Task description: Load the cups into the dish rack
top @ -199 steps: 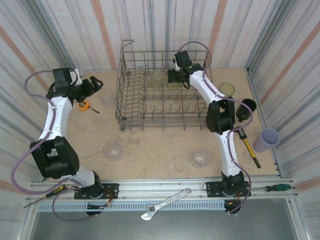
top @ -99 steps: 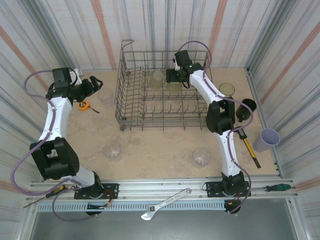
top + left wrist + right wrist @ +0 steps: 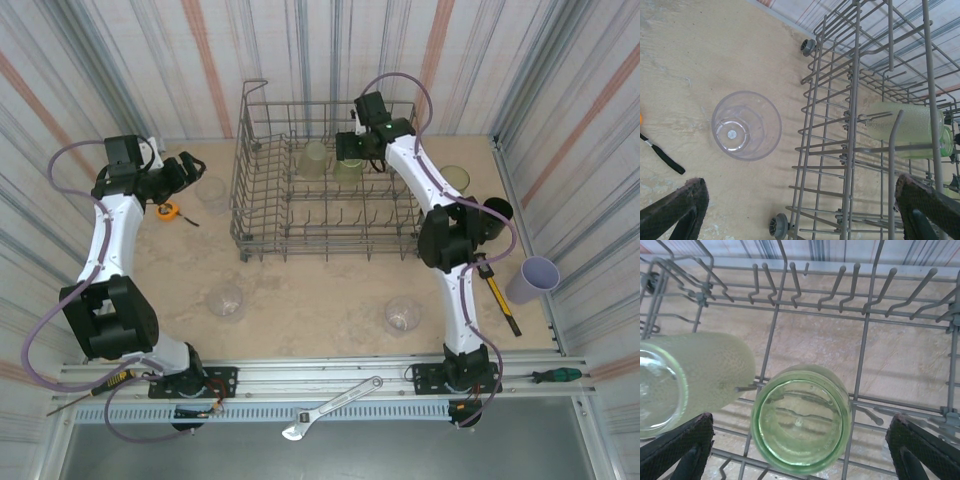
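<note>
The grey wire dish rack [image 3: 240, 205] stands at the back middle of the table. Two yellow-green cups stand inside it, a frosted one [image 3: 316, 158] and a clearer green one [image 3: 348, 171]. My right gripper [image 3: 352, 148] hovers open above the green cup [image 3: 801, 420], its fingers [image 3: 680, 447] wide on either side and touching nothing. The frosted cup [image 3: 695, 375] is just left of it. My left gripper [image 3: 190, 168] hangs open and empty left of the rack, over a clear cup [image 3: 746, 125] on the table beside the rack wall [image 3: 855, 125].
Two clear cups [image 3: 226, 300] [image 3: 403, 314] sit on the near table. A yellow-green cup [image 3: 455, 178], a black cup [image 3: 493, 218] and a lavender cup [image 3: 532, 278] stand right of the rack. An orange tape measure [image 3: 168, 210] and a yellow screwdriver [image 3: 500, 295] also lie here.
My right gripper has opened wider and drawn up and back from the green cup, which stays standing in the rack. The left arm has not moved.
</note>
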`<action>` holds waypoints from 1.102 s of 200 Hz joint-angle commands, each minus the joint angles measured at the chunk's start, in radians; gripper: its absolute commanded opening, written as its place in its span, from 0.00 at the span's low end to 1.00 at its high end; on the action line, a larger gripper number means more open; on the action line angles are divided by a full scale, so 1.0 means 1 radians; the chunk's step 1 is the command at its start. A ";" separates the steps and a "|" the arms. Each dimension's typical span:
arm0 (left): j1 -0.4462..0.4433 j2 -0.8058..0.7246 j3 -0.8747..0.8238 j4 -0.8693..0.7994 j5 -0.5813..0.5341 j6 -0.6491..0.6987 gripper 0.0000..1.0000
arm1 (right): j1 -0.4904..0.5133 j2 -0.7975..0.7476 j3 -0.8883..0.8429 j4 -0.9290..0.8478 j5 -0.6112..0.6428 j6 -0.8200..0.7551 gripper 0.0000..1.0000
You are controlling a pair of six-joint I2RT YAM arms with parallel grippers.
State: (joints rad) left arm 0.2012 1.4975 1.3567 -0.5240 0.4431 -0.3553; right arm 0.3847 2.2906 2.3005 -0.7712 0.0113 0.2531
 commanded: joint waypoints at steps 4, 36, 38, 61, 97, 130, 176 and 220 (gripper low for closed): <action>0.000 -0.038 0.009 -0.001 -0.014 0.001 0.99 | 0.006 -0.096 0.015 -0.042 0.018 0.005 0.94; 0.000 -0.045 0.007 -0.001 -0.018 0.003 0.99 | 0.006 -0.154 -0.024 -0.033 0.030 -0.009 0.99; 0.000 -0.046 0.007 -0.002 -0.018 0.003 0.99 | 0.006 -0.156 -0.025 -0.035 0.030 -0.009 0.99; 0.000 -0.048 0.008 -0.001 -0.017 0.001 0.99 | 0.003 -0.183 -0.032 -0.047 0.032 -0.012 0.99; 0.000 -0.051 0.007 -0.001 -0.017 0.001 0.99 | -0.008 -0.236 -0.061 -0.055 0.053 -0.013 0.99; 0.000 -0.045 0.005 0.000 -0.022 0.001 0.99 | -0.037 -0.281 -0.089 -0.075 0.052 -0.008 0.99; -0.002 -0.049 0.004 0.000 -0.026 0.001 0.99 | -0.089 -0.335 -0.141 -0.100 0.038 -0.031 0.99; -0.005 -0.051 0.004 0.000 -0.024 -0.002 0.99 | -0.156 -0.402 -0.253 -0.099 0.039 -0.035 0.99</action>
State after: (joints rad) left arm 0.2008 1.4845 1.3567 -0.5240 0.4324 -0.3553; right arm 0.2581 1.9549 2.1033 -0.8398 0.0490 0.2424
